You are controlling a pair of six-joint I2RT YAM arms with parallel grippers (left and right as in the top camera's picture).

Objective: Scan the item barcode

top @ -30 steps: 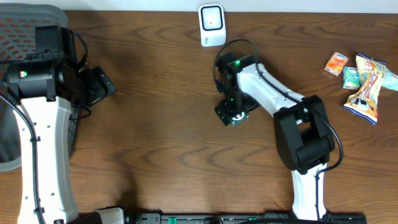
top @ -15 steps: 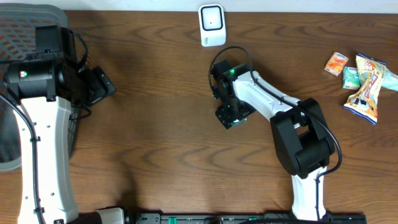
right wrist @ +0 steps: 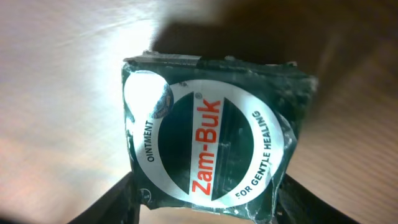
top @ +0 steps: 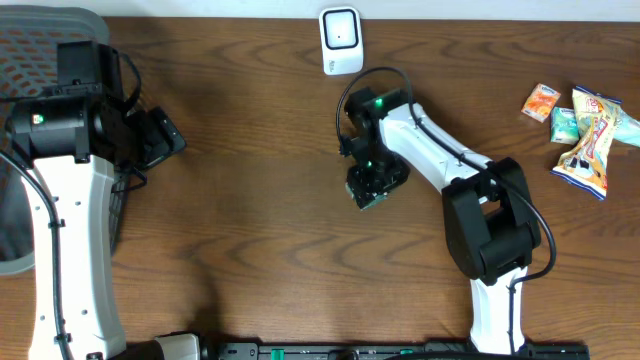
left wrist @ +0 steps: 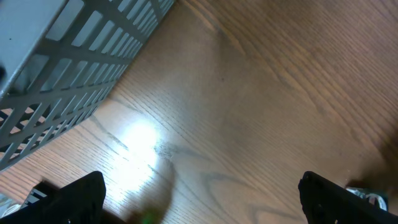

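Note:
The item is a dark green Zam-Buk ointment box (right wrist: 211, 137) with a round white label, held above the wooden table. In the overhead view the box (top: 372, 195) is mostly hidden under the right wrist, below the white barcode scanner (top: 341, 40) at the table's back edge. My right gripper (right wrist: 205, 190) is holding it up, and both black fingers press against the box's two sides. No barcode shows on the upward face. My left gripper (top: 160, 140) hangs open at the far left with nothing between its fingers (left wrist: 68, 199).
A grey slatted basket (left wrist: 62, 74) stands at the far left beside the left arm. Several snack packets (top: 590, 130) lie at the right edge. Bare wood runs between the box and the scanner.
The right gripper has kept hold of the box, and the wrist shifted slightly with it. The left arm has not moved.

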